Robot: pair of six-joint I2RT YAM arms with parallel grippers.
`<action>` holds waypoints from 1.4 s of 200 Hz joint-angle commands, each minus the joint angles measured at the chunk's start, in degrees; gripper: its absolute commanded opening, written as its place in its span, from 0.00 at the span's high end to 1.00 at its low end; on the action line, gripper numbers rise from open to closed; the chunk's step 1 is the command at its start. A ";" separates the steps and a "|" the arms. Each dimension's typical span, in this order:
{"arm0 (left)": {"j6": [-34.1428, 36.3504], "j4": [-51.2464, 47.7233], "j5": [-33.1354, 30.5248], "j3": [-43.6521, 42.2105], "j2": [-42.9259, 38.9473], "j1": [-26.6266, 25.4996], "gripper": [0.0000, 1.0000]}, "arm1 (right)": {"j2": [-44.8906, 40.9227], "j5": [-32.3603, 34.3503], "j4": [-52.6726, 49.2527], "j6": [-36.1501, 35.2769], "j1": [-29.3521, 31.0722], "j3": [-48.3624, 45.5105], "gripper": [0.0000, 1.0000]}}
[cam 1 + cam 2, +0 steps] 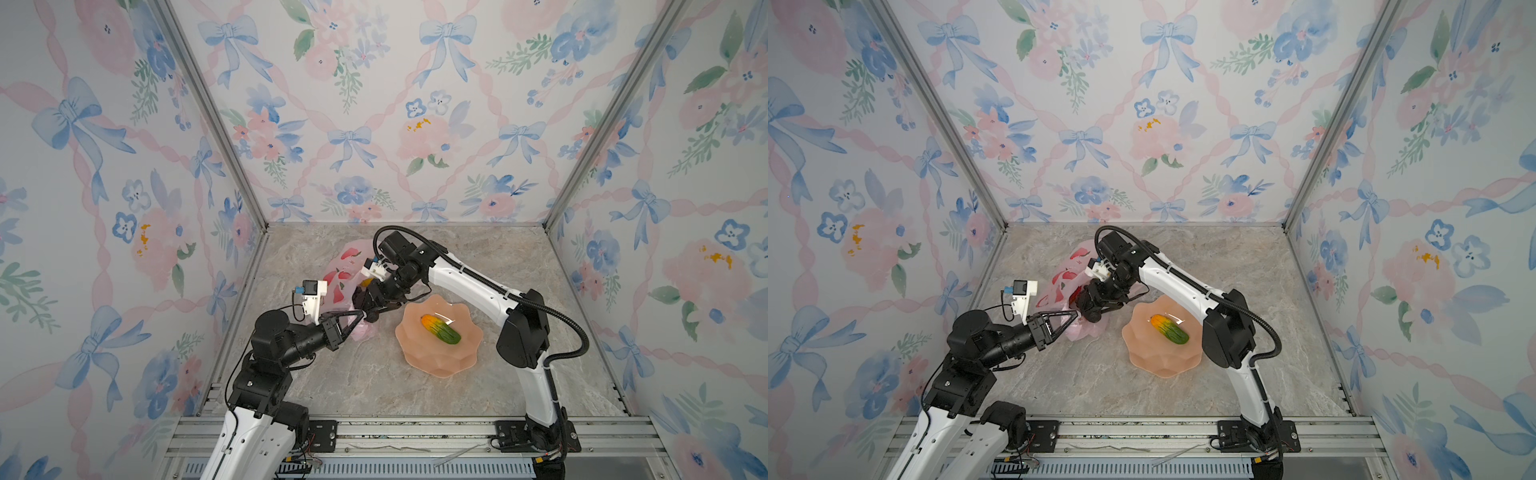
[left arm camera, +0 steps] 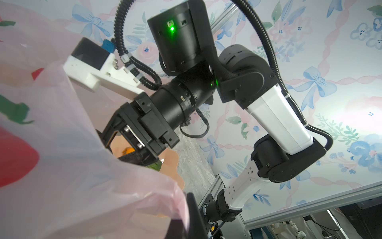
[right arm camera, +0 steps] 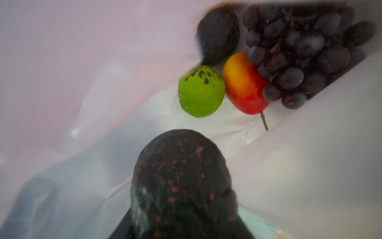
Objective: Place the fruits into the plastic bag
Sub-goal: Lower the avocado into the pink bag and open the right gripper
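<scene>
The pink plastic bag (image 1: pixel 343 274) (image 1: pixel 1065 282) lies at the back left. My left gripper (image 1: pixel 360 314) (image 2: pixel 186 223) is shut on its rim and holds the mouth up. My right gripper (image 1: pixel 360 298) (image 3: pixel 182 223) reaches into that mouth, shut on a black avocado (image 3: pixel 182 182) with red speckles. Deeper inside the bag (image 3: pixel 82 82) lie another avocado (image 3: pixel 219 35), a bumpy green fruit (image 3: pixel 201 91), a red-yellow mango (image 3: pixel 244 84) and a dark grape bunch (image 3: pixel 299 51). An orange-green papaya (image 1: pixel 440 328) (image 1: pixel 1169 328) rests in the bowl.
The peach scalloped bowl (image 1: pixel 440 365) (image 1: pixel 1163 368) sits on the marble floor just right of the bag, under the right arm's forearm. Floral walls close in the back and both sides. A metal rail runs along the front edge.
</scene>
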 commanded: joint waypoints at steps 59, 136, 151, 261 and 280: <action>1.57 1.52 0.58 -1.87 0.45 -0.62 1.00 | 3.13 -4.27 15.68 14.45 -2.84 0.98 0.59; 1.99 1.47 -5.56 -0.67 -1.76 -0.66 1.00 | 2.80 3.44 18.51 11.30 -0.04 -9.67 0.59; 2.27 1.76 -6.63 -0.41 -2.28 -0.65 1.00 | 2.55 3.80 19.99 11.81 0.84 -11.79 0.59; 0.07 2.58 -5.19 -3.37 -4.75 -0.66 1.00 | 14.11 3.12 20.46 16.52 1.97 3.28 0.52; -0.15 2.58 -5.37 -3.81 -5.18 -0.66 1.00 | 14.89 3.20 20.87 16.96 2.03 3.89 0.48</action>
